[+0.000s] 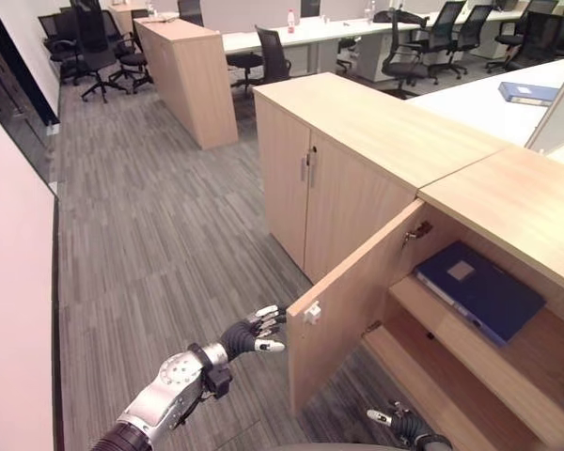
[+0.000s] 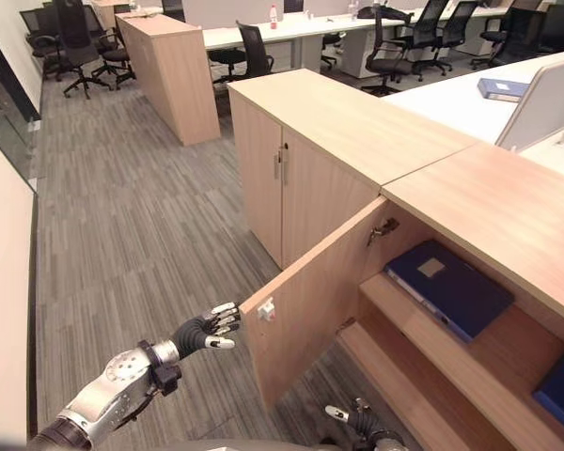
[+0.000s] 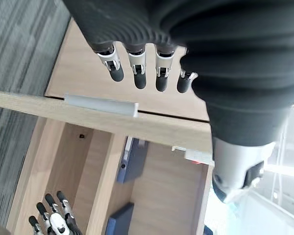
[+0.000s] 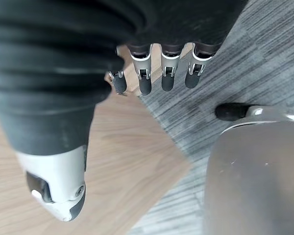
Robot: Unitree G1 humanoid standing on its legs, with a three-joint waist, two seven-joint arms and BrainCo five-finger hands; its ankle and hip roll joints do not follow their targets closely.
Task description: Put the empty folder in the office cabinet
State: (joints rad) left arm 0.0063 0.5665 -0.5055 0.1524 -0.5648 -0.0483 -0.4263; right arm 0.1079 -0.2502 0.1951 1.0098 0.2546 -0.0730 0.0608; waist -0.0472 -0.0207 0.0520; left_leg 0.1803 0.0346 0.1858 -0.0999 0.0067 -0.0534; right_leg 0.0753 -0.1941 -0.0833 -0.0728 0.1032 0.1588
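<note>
The office cabinet stands with its door (image 1: pixel 348 310) swung wide open. A dark blue folder (image 1: pixel 479 289) with a pale label lies flat on the upper shelf inside. My left hand (image 1: pixel 249 335) hovers just left of the door's free edge, by the small white handle (image 1: pixel 312 312), with its fingers (image 3: pixel 139 73) straight and holding nothing. My right hand (image 1: pixel 404 423) is low in front of the bottom shelf (image 4: pixel 122 161), open and empty. The left wrist view looks over the door edge at the folder (image 3: pixel 134 159).
A second blue folder (image 2: pixel 562 390) lies on the upper shelf at the far right. A closed two-door cabinet (image 1: pixel 310 178) adjoins the open one. Another blue folder (image 1: pixel 528 92) rests on the white desk behind. A tall wooden unit (image 1: pixel 183 70) and office chairs stand across the grey carpet.
</note>
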